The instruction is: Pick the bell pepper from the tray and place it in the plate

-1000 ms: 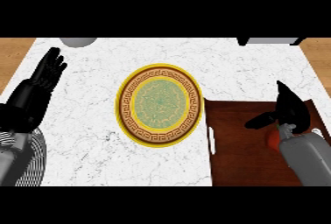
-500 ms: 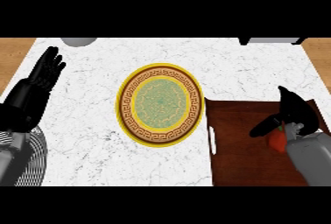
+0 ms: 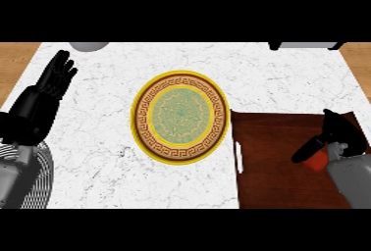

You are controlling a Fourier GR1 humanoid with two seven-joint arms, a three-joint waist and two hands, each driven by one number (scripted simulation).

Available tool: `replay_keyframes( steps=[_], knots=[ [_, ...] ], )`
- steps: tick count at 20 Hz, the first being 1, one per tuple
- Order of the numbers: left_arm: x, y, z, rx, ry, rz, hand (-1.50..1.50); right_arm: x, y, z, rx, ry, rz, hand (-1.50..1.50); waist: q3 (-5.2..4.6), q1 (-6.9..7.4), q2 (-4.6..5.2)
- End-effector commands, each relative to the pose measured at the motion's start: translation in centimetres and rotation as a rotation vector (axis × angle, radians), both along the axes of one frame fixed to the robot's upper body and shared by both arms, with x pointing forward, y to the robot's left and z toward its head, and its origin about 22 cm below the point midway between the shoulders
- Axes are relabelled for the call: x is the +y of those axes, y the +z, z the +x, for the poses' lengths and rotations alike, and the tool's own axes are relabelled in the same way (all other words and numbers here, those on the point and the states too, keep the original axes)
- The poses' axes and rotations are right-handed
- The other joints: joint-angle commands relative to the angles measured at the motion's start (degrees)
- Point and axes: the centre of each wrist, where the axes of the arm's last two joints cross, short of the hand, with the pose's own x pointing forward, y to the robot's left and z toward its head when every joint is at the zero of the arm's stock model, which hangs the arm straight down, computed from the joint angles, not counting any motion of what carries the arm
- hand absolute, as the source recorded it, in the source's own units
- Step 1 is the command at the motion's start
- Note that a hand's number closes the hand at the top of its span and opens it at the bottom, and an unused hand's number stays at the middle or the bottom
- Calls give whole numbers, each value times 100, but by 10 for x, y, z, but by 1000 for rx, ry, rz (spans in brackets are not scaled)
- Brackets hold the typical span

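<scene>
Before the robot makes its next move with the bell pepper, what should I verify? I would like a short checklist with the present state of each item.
1. Where the bell pepper is: ok, a red part shows over the tray.
2. The right hand is over the pepper: ok.
3. That hand has closed round the pepper: cannot tell, it hides most of it.
4. The plate has nothing on it: ok.
5. The left hand is apart from the plate: ok, resting open at the view's left.
</scene>
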Motion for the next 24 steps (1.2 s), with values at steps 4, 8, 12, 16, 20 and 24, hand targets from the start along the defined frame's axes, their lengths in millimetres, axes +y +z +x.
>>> replay_keyframes(
  steps=[4,8,12,16,20,24],
  knots=[
    [-8,2,-5,-14,-5,19,0,-15,-8,-10,121,-113,-12,-150,4,-1,0],
    [3,4,8,-2,-5,10,0,-5,-37,1,144,-88,17,-150,5,29,16],
    [-9,-7,0,-22,0,-5,0,1,-61,-18,183,-112,21,-150,4,22,9],
    [2,-7,-4,-21,10,27,0,-6,-63,-18,210,-129,5,-150,4,24,4],
    [-1,10,5,-5,-1,-4,0,-31,-71,-8,129,-87,9,150,7,26,9],
    [-9,-1,-2,-17,-10,0,0,-24,-67,-2,-3,-41,-191,150,8,73,10]
  ],
)
